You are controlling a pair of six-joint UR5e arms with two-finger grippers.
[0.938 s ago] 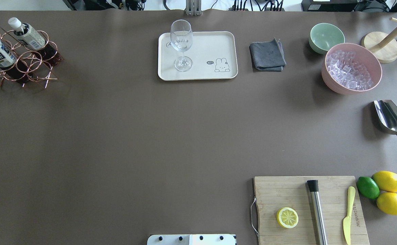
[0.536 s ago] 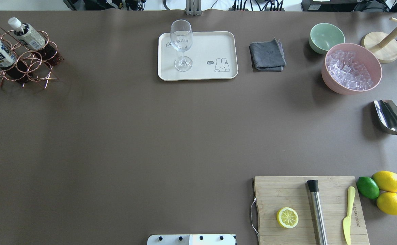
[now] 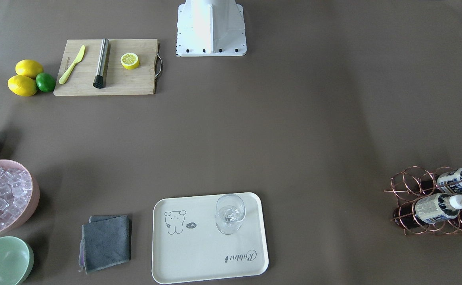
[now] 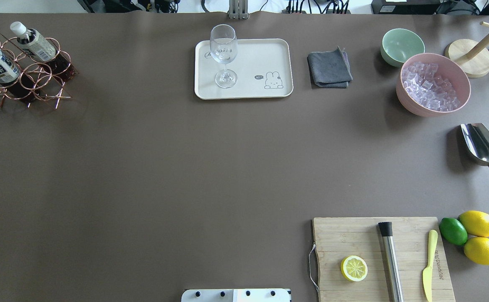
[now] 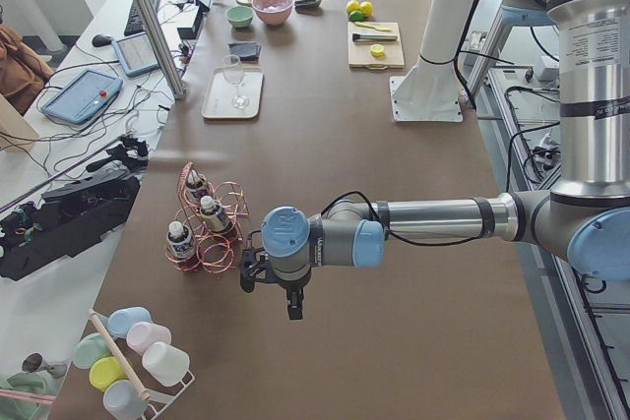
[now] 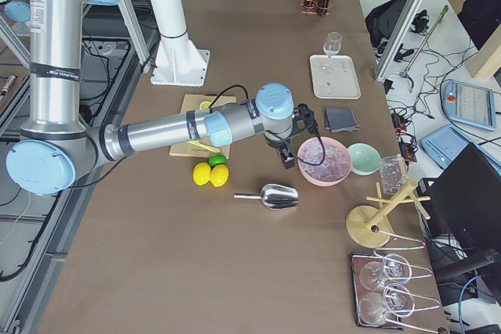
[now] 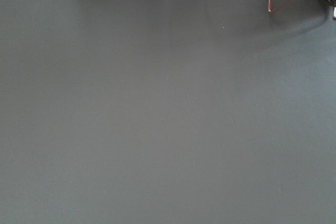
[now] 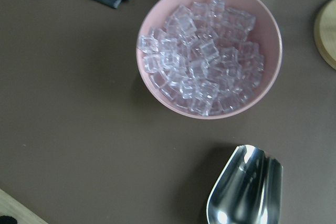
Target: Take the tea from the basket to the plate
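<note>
The left gripper [image 5: 291,300] hangs over bare table just beside the basket [image 4: 40,75], and this side view does not show whether its jaws are parted or closed. The right gripper [image 6: 287,156] is open and hovers by the pink bowl of ice [image 6: 325,163] at the table's other end. The tea [image 4: 33,42] stands in a ring cell of the basket beside two bottles like it, well apart from the plate [image 4: 255,58], where a wine glass [image 4: 223,50] stands.

Glossy copper-wire basket [image 4: 38,75], matt, seemingly plastic plate [image 4: 261,58]
</note>
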